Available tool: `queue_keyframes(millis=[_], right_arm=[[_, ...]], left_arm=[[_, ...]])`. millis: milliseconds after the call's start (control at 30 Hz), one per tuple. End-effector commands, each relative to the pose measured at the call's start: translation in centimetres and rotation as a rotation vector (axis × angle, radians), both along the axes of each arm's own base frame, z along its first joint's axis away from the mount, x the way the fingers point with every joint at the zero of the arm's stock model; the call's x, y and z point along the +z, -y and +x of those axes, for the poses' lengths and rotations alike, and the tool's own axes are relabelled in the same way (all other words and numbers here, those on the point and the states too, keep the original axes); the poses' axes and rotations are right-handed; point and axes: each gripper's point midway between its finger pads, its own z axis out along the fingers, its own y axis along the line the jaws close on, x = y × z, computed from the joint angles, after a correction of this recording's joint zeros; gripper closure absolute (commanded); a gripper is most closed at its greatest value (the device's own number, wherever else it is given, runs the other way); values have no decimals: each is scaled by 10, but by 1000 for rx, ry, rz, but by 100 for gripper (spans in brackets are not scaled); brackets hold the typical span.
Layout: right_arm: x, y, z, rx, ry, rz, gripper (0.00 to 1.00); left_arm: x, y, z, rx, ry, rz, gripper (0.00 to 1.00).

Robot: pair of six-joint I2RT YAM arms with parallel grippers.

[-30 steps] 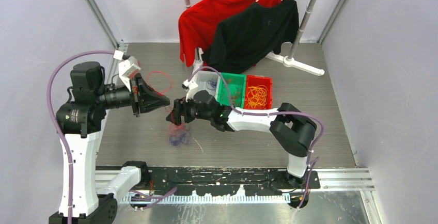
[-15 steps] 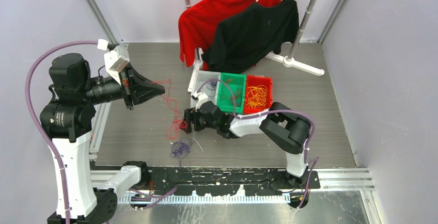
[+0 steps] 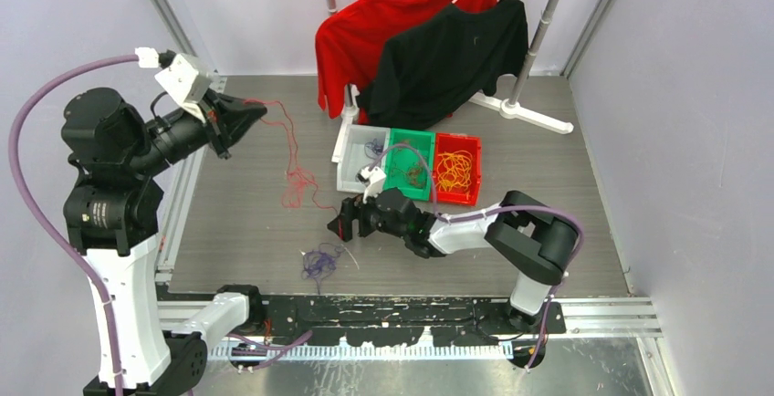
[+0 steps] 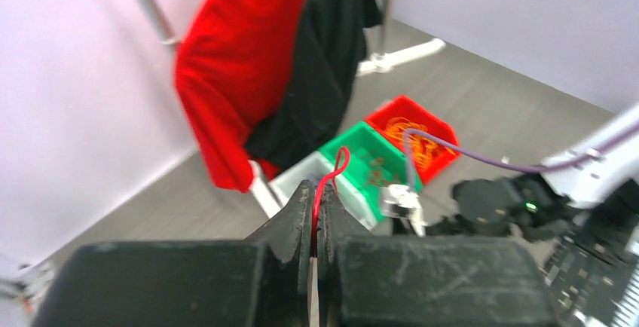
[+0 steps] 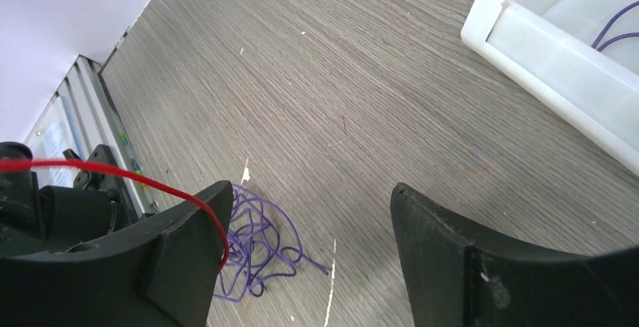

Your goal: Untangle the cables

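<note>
A thin red cable [image 3: 290, 172] is pinched in my shut left gripper [image 3: 259, 106], which is raised at the back left. The cable hangs down and trails toward my right gripper [image 3: 341, 224]. In the left wrist view the red cable [image 4: 336, 163] pokes out of the closed left gripper [image 4: 317, 187]. My right gripper [image 5: 309, 191] is open low over the floor. The red cable [image 5: 113, 173] drapes over its left finger [image 5: 188, 252] without being pinched. A purple cable bunch [image 3: 318, 260] lies on the floor just beyond that finger, also seen as the purple bunch [image 5: 256, 242].
A white bin [image 3: 350, 177], a green bin [image 3: 394, 154] and a red bin [image 3: 473, 151] stand in a row behind the right gripper, each with cables inside. Yellow-orange cables [image 3: 453, 173] fill the red one. A rack with red and black shirts [image 3: 429, 45] stands at the back.
My left arm has risen and swung back to the left, drawing the red cable out long and away from the purple bunch. My right gripper has opened wider and shifted right and lower.
</note>
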Motion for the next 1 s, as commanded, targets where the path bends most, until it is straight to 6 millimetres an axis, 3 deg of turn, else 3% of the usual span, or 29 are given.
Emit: queue_keyframes(millis=[0,200,367,533,700,967], right_arm=[[75,-1,4,14,184,187,18],[125,5,-8,66,267,254,16],[158,14,-16,76,301,297,16],[190,14,-25,126,340,325,15],[211,12,-24,142,362,314,15],[255,13,-14,119,490,284,5]], left_arm=[[42,-30,24,220,164,-12,100],[40,-52,45,358,196,11,100],[32,-50,50,348,168,21,100],[7,-18,32,144,56,-1,100],[-10,3,9,-11,-18,-32,100],[-22,20,-19,-147,-87,-79,100]])
